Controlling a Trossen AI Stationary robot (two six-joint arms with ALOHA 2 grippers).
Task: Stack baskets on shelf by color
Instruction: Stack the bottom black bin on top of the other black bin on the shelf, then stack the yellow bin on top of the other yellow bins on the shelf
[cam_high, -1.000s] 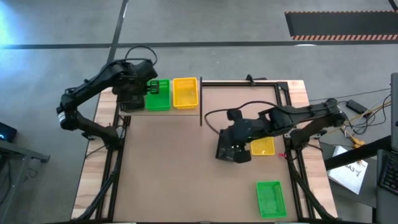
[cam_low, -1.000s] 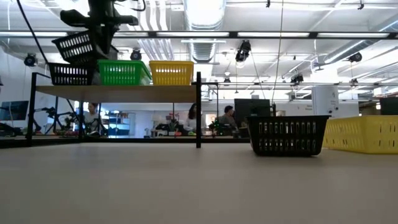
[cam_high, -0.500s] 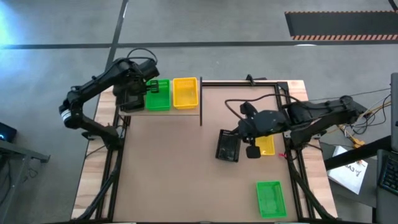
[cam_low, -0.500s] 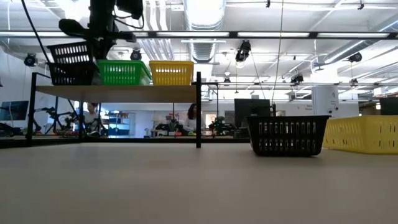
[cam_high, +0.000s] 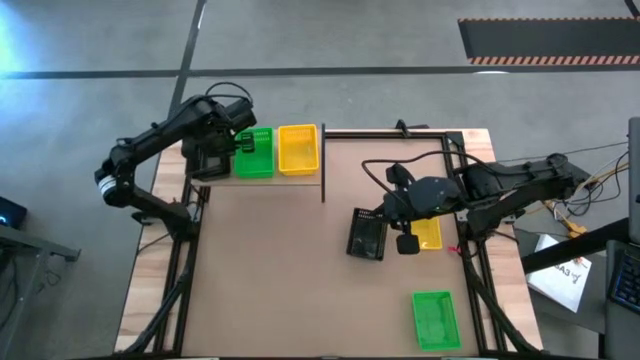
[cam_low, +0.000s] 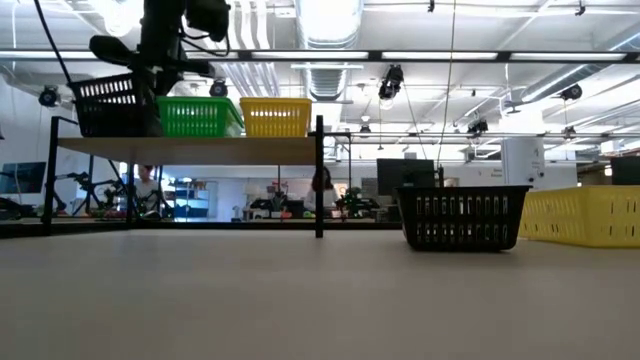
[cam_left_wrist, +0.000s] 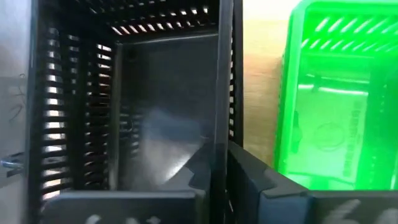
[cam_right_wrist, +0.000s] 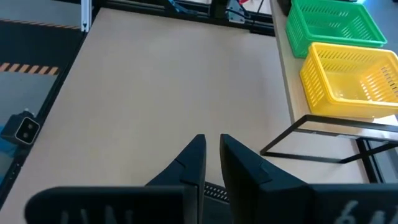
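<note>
The left gripper's (cam_left_wrist: 221, 168) two dark fingers are clamped on the side wall of a black basket (cam_left_wrist: 124, 112), one finger inside the wall and one outside. That black basket (cam_high: 205, 155) sits on the shelf (cam_low: 190, 150), at its outer end, with the left gripper (cam_high: 240, 140) over the edge that faces the green basket (cam_high: 254, 153). In the low view the black basket (cam_low: 110, 105) sits tilted inside another black basket on the pale plank, just beside the green basket (cam_low: 198, 116), and the yellow basket (cam_low: 275, 117) follows right after the green one, nearest the shelf's black upright post. From above, the yellow basket (cam_high: 298, 148) sits just beside the green one along its long side.

The right gripper's (cam_right_wrist: 212, 163) fingers are close together, with only a narrow slit between them and nothing held. The right gripper (cam_high: 405, 240) hangs over the brown table (cam_high: 270, 280), well apart from the shelf, between a third black basket (cam_high: 367, 236) and a second yellow basket (cam_high: 428, 234). This black basket (cam_low: 462, 218) stands upright on the tabletop, with the loose yellow basket (cam_low: 585, 216) beyond it on the side away from the shelf. A second green basket (cam_high: 434, 319) lies alone near the table's corner farthest from the shelf.
</note>
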